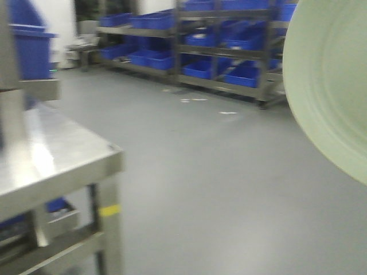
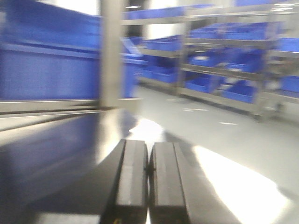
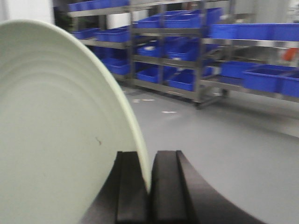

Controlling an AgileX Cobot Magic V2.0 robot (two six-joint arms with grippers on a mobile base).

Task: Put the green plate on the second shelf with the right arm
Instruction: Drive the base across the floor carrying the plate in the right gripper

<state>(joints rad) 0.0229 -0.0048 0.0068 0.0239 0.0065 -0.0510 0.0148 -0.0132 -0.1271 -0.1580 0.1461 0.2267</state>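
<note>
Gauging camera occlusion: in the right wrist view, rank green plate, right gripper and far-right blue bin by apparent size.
1. green plate, largest; nearness to the lens inflates it.
2. right gripper.
3. blue bin, smallest, far off.

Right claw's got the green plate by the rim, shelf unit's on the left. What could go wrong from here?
1. The right claw pinches only the thin rim of the green plate, which stands nearly on edge; it may pivot or slip.
2. Swinging left, the plate may clip the steel shelf unit at its corner or post.
3. All views are blurred, so aiming could be off.
</note>
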